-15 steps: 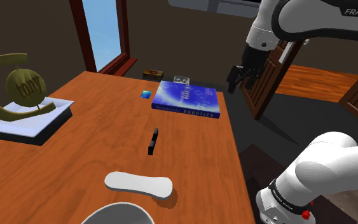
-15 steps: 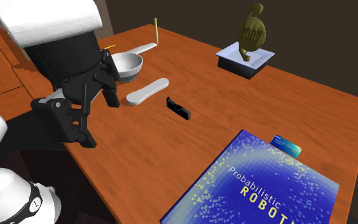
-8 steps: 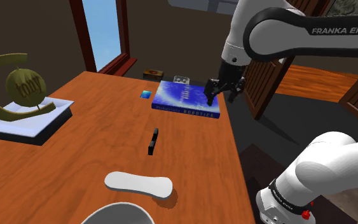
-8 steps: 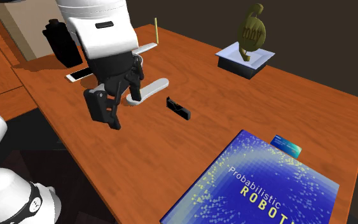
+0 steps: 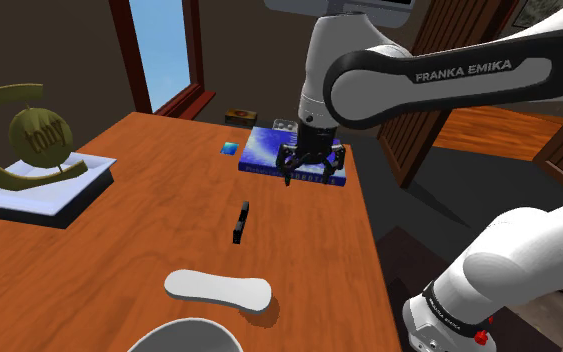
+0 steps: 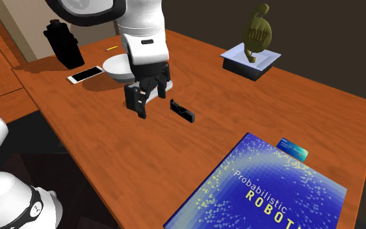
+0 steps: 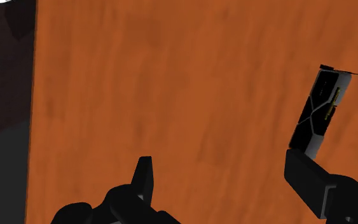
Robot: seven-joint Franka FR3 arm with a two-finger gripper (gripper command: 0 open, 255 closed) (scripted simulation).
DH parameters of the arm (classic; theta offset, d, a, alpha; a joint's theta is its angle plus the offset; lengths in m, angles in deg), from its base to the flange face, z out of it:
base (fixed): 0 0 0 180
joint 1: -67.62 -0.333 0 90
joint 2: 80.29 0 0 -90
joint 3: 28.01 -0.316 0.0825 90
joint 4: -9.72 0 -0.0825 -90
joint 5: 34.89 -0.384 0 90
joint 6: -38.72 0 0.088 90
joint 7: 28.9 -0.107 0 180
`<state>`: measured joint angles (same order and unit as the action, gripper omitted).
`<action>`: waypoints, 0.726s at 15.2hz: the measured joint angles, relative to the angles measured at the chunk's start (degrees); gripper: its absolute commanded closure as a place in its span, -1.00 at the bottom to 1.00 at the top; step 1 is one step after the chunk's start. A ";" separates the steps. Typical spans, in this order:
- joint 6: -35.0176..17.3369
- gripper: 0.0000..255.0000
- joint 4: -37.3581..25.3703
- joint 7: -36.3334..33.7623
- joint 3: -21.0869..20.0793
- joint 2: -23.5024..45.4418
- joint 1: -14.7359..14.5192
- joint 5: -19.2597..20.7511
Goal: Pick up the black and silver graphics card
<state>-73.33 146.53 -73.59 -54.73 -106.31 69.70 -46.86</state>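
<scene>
Claw (image 7: 219, 162) spread; graphics card (image 7: 320, 111) partly behind one finger.

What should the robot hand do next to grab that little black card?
Probably slide sideways until the graphics card sits between its fingers: the open gripper hovers beside the card, which lies off by one finger, not centred.

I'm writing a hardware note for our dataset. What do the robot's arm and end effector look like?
The arm has rounded, glossy white segments with dark joints; one link reads FRANKA EMIKA in white capitals on a dark band. A small red mark sits low on its base segment. The end effector is all black: a blocky body with two jointed fingers.
</scene>
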 measured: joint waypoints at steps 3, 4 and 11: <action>-2.96 -1.00 -3.19 -7.59 -4.23 6.59 1.08 0.84; -3.97 -1.00 -4.18 -10.10 -5.48 8.79 1.46 1.41; -9.20 -1.00 -14.38 -29.81 -11.84 27.57 2.49 10.74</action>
<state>-82.54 132.15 -103.40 -66.58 -78.73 72.20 -36.12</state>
